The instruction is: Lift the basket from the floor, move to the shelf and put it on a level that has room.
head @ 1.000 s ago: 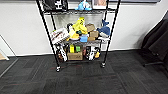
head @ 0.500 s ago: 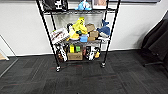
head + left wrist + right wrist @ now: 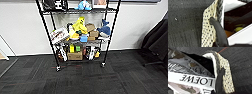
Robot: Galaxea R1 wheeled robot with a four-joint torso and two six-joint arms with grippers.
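Note:
The basket has a cream weave with dark specks and a dark braided rim. My left gripper is shut on its wall at the rim, with one dark finger pressed on the outside. My right gripper grips the basket the same way at another stretch of rim. Books with bold lettering lie inside. Dark carpet floor shows below. In the head view the shelf, a black wire rack on casters, stands ahead against the wall, its tiers crowded with toys and boxes. A level with room is hidden above the picture's edge.
A dark draped chair stands to the right of the rack. A glass panel edge runs along the left. Open carpet lies between me and the rack, with a red mark by its front casters.

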